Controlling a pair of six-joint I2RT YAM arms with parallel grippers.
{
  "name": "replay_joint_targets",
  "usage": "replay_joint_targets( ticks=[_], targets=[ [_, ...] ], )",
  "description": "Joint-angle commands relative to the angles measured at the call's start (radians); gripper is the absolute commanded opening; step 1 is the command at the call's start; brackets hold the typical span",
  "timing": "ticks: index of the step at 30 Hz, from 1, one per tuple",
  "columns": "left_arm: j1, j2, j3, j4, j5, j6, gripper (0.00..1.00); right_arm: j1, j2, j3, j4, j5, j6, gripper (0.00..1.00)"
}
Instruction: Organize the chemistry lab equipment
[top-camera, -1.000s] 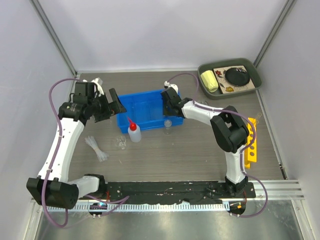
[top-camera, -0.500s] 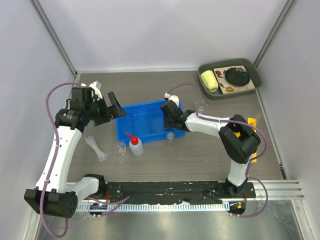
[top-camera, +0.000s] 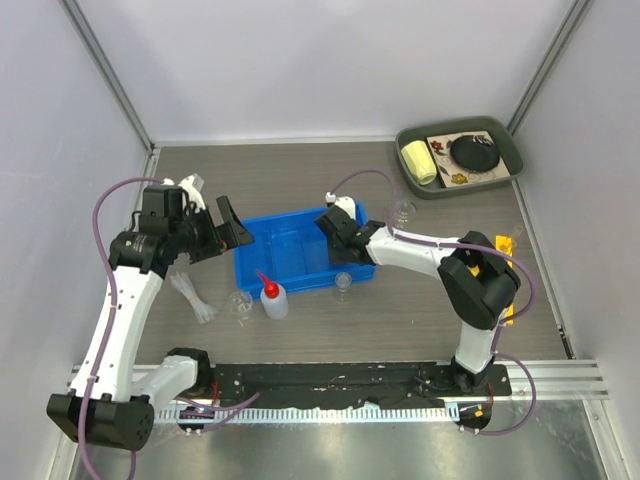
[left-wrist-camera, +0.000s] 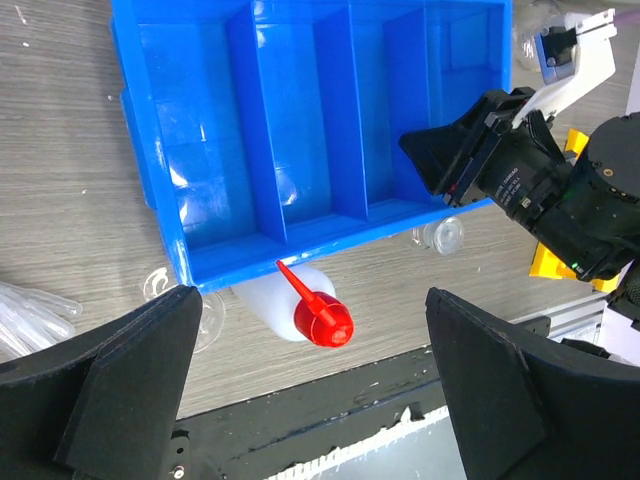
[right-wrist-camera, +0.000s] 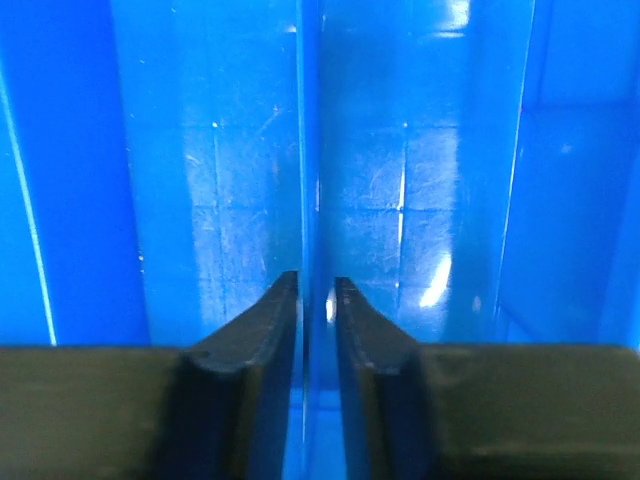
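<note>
My right gripper (top-camera: 333, 226) is slightly open around a divider wall of the blue bin (top-camera: 290, 247); the right wrist view shows both fingers (right-wrist-camera: 265, 315) around that blue wall (right-wrist-camera: 308, 150). My left gripper (top-camera: 226, 222) is wide open and empty, hovering over the bin's left end. The white squeeze bottle with red nozzle (top-camera: 272, 299) stands against the bin's near wall and also shows in the left wrist view (left-wrist-camera: 305, 310). One small beaker (top-camera: 343, 287) sits near the bin's right front, another (top-camera: 241, 303) left of the bottle. Pipettes (top-camera: 193, 296) lie on the left. A flask (top-camera: 402, 212) stands right of the bin.
The yellow rack (top-camera: 504, 241) is mostly hidden behind the right arm. The dark green tray (top-camera: 505, 143) with a yellow roll and black disc sits at the back right corner. The black base rail (top-camera: 330, 378) runs along the near edge.
The right gripper has dragged the blue bin toward the near edge. The bottle and the beakers in front of it have been pushed nearer. The left gripper has shifted slightly and stayed open.
</note>
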Motion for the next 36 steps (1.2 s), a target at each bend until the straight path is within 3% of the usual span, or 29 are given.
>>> replay_joint_targets(
  ticks=[1, 3, 4, 10, 18, 24, 28, 36],
  targets=[
    [0.006, 0.022, 0.044, -0.007, -0.002, 0.034, 1.0, 0.005, 0.028, 0.136, -0.142, 0.068, -0.038, 0.37],
    [0.006, 0.032, 0.056, -0.012, -0.007, 0.043, 1.0, 0.005, 0.022, 0.179, -0.172, 0.088, -0.059, 0.45],
    [0.006, 0.033, 0.058, -0.012, -0.008, 0.046, 1.0, 0.005, 0.019, 0.22, -0.183, 0.103, -0.066, 0.54],
    [0.006, 0.023, 0.041, -0.006, -0.034, 0.052, 1.0, 0.017, -0.064, 0.315, -0.268, 0.1, -0.113, 0.65],
    [0.006, -0.033, 0.014, -0.021, -0.183, 0.011, 1.0, 0.149, -0.202, 0.334, -0.378, -0.104, -0.158, 0.73],
    [0.006, -0.135, -0.011, -0.022, -0.196, -0.008, 1.0, 0.266, -0.239, 0.322, -0.423, -0.197, -0.211, 0.74],
    [0.006, -0.166, -0.003, -0.064, -0.174, 0.002, 1.0, 0.368, -0.206, 0.352, -0.458, -0.179, -0.257, 0.75],
    [0.006, -0.26, 0.02, -0.128, -0.174, 0.005, 1.0, 0.404, -0.121, 0.391, -0.409, -0.147, -0.273, 0.75]
  ],
)
